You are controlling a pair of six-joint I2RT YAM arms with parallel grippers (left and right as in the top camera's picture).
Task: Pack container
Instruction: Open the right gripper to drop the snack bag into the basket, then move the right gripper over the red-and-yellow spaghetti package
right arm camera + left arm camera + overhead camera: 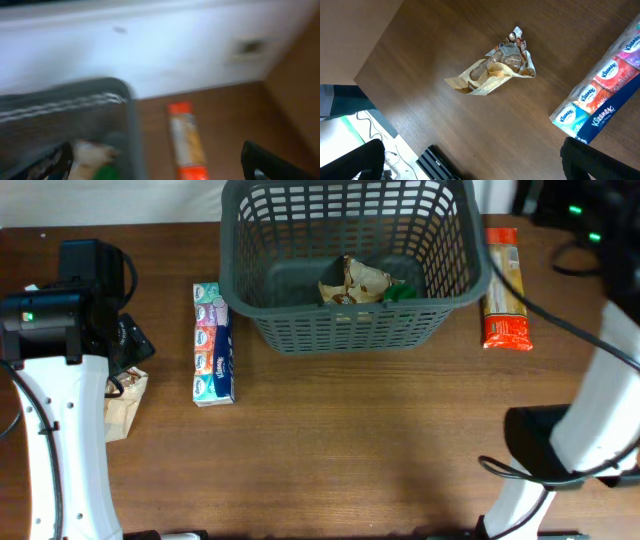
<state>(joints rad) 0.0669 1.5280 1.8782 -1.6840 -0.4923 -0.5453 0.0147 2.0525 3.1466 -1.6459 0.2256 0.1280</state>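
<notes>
The dark grey basket (350, 305) stands at the back middle of the table, and its rim shows blurred in the right wrist view (131, 130). Inside it lie a crumpled snack bag (358, 280) and a green item (402, 292). My left gripper (470, 165) is open and empty above the table, near a tan snack bag (495, 70) and a Kleenex tissue pack (600, 97). My right gripper (165, 165) is open and empty high up to the right of the basket, with a spaghetti pack (186, 135) below it.
In the overhead view the tissue pack (212, 345) lies left of the basket, the spaghetti pack (503, 290) right of it, and the tan bag (127, 402) at the far left by the left arm. The table's left edge (375, 95) is near.
</notes>
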